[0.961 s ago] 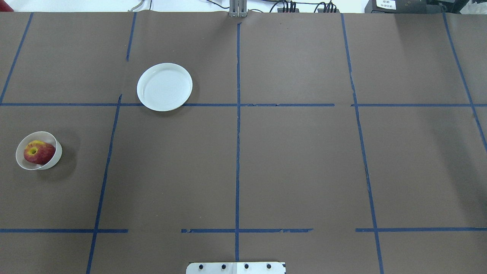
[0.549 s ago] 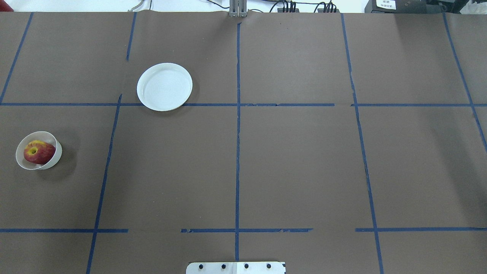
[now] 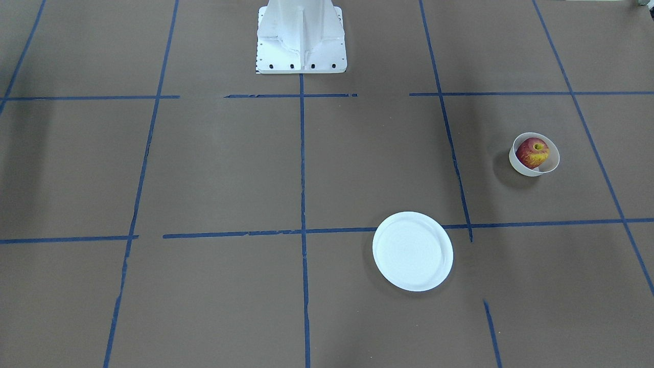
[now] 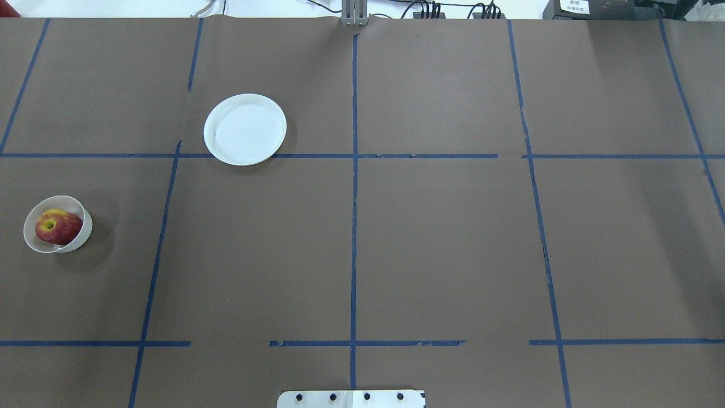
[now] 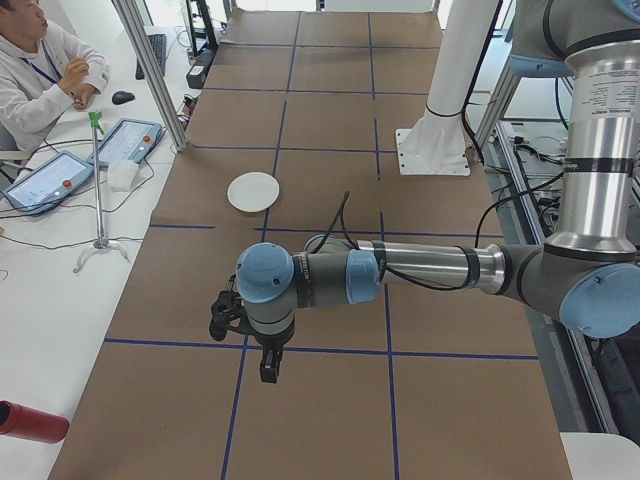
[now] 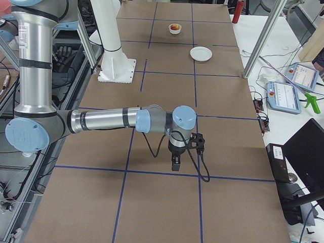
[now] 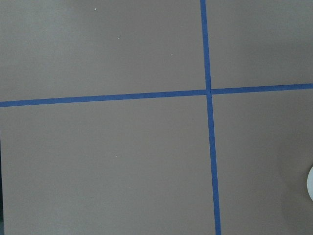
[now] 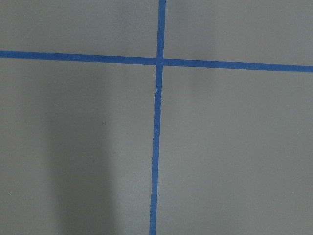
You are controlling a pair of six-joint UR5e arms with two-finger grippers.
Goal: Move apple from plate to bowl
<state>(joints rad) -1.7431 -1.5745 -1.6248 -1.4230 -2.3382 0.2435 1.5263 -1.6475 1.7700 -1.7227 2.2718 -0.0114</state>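
The red and yellow apple (image 4: 56,227) lies inside the small cream-white bowl (image 4: 79,237) at the table's left side; both also show in the front view, apple (image 3: 532,152) in bowl (image 3: 526,168). The white plate (image 4: 245,129) is empty, farther out and toward the middle; it also shows in the front view (image 3: 413,251). Neither gripper shows in the overhead or front views. The left gripper (image 5: 268,368) hangs above the table in the left side view, and the right gripper (image 6: 174,164) in the right side view. I cannot tell whether either is open or shut.
Brown paper with a grid of blue tape lines (image 4: 354,226) covers the table. The robot's white base (image 3: 301,36) stands at the near edge. An operator (image 5: 40,70) sits at a side desk with tablets. Both wrist views show paper and tape, and the left one also a white edge at its right border.
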